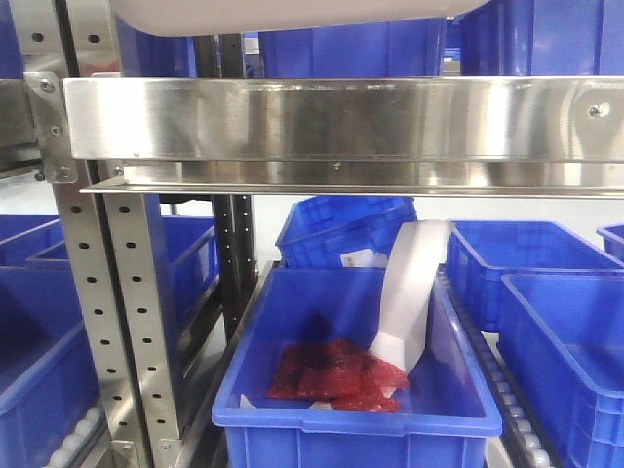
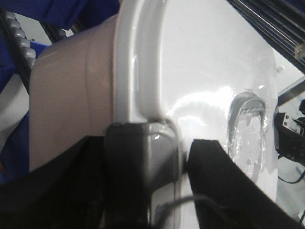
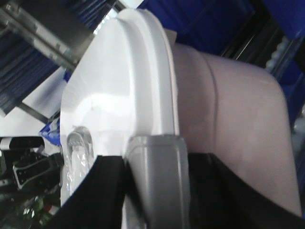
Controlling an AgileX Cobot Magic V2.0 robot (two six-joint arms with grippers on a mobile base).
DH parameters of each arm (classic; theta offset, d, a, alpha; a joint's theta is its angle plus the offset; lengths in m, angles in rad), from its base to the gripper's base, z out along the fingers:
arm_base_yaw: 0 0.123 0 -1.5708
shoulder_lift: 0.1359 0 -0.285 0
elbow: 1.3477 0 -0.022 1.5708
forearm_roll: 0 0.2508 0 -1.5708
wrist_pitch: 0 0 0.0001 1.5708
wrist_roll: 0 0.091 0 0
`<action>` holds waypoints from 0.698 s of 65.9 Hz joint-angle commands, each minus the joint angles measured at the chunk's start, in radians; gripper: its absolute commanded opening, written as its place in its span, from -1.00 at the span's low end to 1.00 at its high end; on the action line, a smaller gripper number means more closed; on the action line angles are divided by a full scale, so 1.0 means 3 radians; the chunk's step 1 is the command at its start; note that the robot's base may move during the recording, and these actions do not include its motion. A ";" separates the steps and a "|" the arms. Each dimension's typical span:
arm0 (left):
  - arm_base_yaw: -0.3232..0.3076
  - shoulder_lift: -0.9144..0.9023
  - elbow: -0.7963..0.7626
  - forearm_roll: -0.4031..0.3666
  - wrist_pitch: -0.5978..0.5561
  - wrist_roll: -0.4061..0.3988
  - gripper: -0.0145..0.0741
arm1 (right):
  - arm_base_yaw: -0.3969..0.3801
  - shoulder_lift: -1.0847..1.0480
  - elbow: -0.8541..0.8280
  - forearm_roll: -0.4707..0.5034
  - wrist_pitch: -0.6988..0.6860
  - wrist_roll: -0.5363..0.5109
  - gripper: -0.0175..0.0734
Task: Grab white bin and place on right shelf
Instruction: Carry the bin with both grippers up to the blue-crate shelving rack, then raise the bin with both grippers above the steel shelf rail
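- Clamping the large, translucent pinkish-white bin (image 2: 66,105) at its glossy lid (image 2: 205,71) rim, left gripper (image 2: 159,167) and right gripper (image 3: 159,183) pinch opposite ends.
- Bin's underside (image 1: 292,12) shows above the right shelf (image 1: 341,122) — shiny stainless rail, perforated posts (image 1: 132,322).
- Blue plastic crates (image 1: 351,429) sit below, on white roller tracks (image 1: 517,429).

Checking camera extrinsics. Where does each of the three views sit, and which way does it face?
Front: faces forward at the right shelf rail, blue crates below; white bin at top edge; no robot parts.
Left wrist: on left arm, looks along the left gripper clamped on the bin's rim; black fingers show.
Right wrist: mirrored, right gripper on the opposite rim; fingers show.
Shared: both wrist views see the lid's recessed handle.
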 commanded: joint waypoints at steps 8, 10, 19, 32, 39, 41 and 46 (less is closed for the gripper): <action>-0.0416 0.0174 -0.0367 -0.0557 -0.0118 0.0075 -0.18 | 0.0063 0.0229 -0.0361 0.0473 0.0316 -0.0009 0.11; -0.0446 0.0226 -0.0394 -0.0557 -0.0171 0.0091 -0.18 | 0.0063 0.0268 -0.0380 0.0476 0.0307 -0.0009 0.11; -0.0545 0.0372 -0.0450 -0.0589 -0.0423 0.0098 -0.18 | 0.0063 0.0417 -0.0385 0.0469 0.0246 -0.0012 0.11; -0.0565 0.0536 -0.0450 -0.0668 -0.0709 0.0106 -0.18 | 0.0063 0.0448 -0.0385 0.0458 -0.0038 -0.0129 0.11; -0.0565 0.0603 -0.0450 -0.0788 -0.0848 0.0259 -0.18 | 0.0063 0.0448 -0.0385 0.0456 -0.0149 -0.0151 0.11; -0.0565 0.0635 -0.0450 -0.0839 -0.0857 0.0312 -0.18 | 0.0063 0.0448 -0.0385 0.0456 -0.0172 -0.0151 0.11; -0.0565 0.0691 -0.0450 -0.0989 -0.0863 0.0384 -0.18 | 0.0063 0.0462 -0.0385 0.0433 -0.0248 -0.0161 0.11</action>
